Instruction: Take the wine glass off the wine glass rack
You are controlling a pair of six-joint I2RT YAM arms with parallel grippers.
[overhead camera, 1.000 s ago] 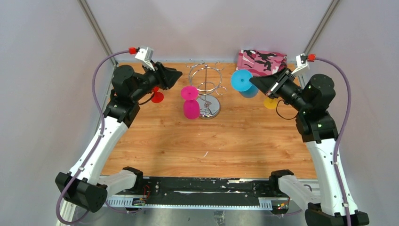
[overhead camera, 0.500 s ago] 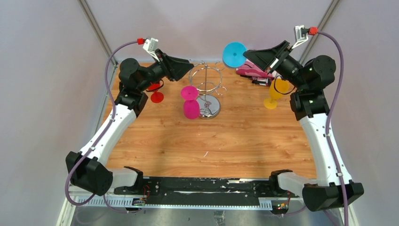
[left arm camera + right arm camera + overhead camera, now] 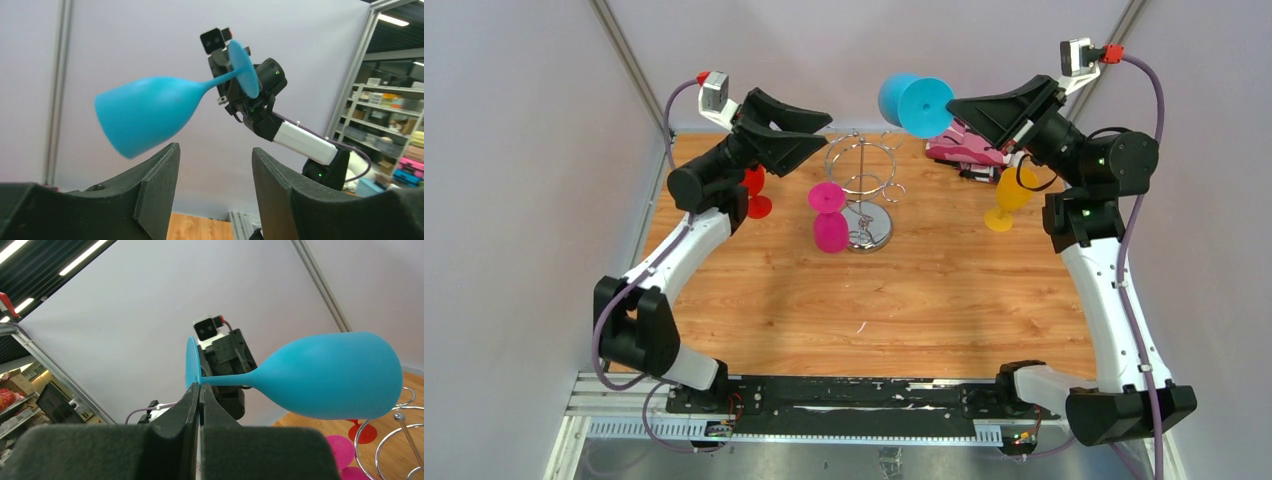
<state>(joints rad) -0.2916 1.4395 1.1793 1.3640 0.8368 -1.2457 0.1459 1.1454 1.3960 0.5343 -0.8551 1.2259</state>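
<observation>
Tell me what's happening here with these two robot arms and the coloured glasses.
The right gripper is clamped on the edge of a blue wine glass's foot, holding it sideways in the air above the back of the table, clear of the wine glass rack. The left gripper is raised opposite, jaws open and empty, pointing toward the glass. A pink glass sits by the rack's base; a red glass and a yellow glass stand to either side.
</observation>
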